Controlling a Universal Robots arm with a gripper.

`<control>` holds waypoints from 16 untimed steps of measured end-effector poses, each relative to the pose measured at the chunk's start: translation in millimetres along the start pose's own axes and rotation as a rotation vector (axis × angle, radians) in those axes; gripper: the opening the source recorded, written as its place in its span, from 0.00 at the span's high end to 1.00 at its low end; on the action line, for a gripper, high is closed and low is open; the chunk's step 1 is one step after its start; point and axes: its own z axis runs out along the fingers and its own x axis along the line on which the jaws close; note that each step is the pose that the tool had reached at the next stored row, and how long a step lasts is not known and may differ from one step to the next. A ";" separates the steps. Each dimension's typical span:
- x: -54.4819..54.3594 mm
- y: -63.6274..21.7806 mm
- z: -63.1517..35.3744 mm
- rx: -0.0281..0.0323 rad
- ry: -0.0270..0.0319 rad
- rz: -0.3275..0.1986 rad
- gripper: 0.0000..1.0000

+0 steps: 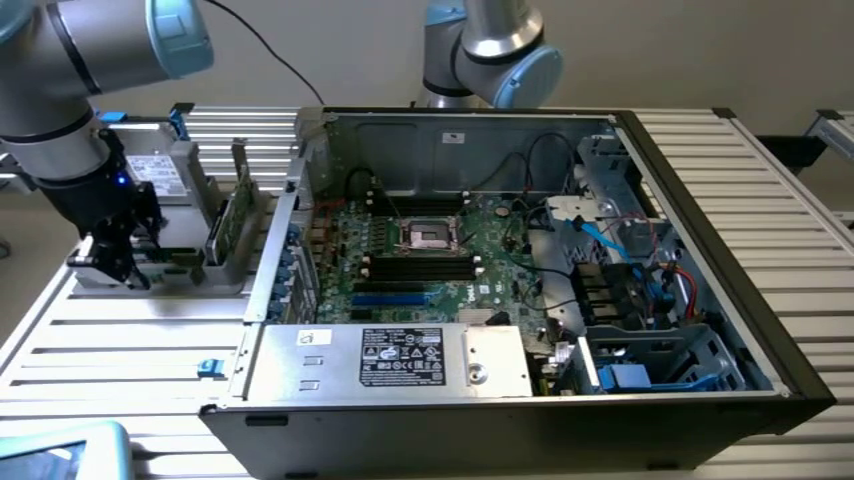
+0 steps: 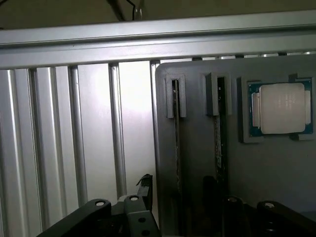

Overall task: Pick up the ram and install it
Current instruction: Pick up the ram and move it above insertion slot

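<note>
Slatted aluminium table (image 1: 107, 340), pale grey, with slats running 9-to-3 in the exterior view. An open black computer case (image 1: 507, 440) lies on it from centre out to 3 o'clock (open side up). A grey holder block (image 1: 200, 272) sits on the slats at 9 o'clock, just beside the case wall. A small blue block (image 1: 207, 368) is at 8 o'clock, just beside the case's near corner. In the wrist view, the holder's flat grey plate (image 2: 276, 177) rests on the table ribs (image 2: 74, 148), with bare slats beside its rounded corner.
</note>
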 end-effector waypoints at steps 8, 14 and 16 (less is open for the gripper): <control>-0.4 1.5 1.9 -0.0006 -0.0005 0.001 0.78; -0.1 3.0 -16.0 -0.0008 -0.0017 0.004 0.87; -0.1 3.1 -24.9 -0.0009 -0.0017 0.004 0.87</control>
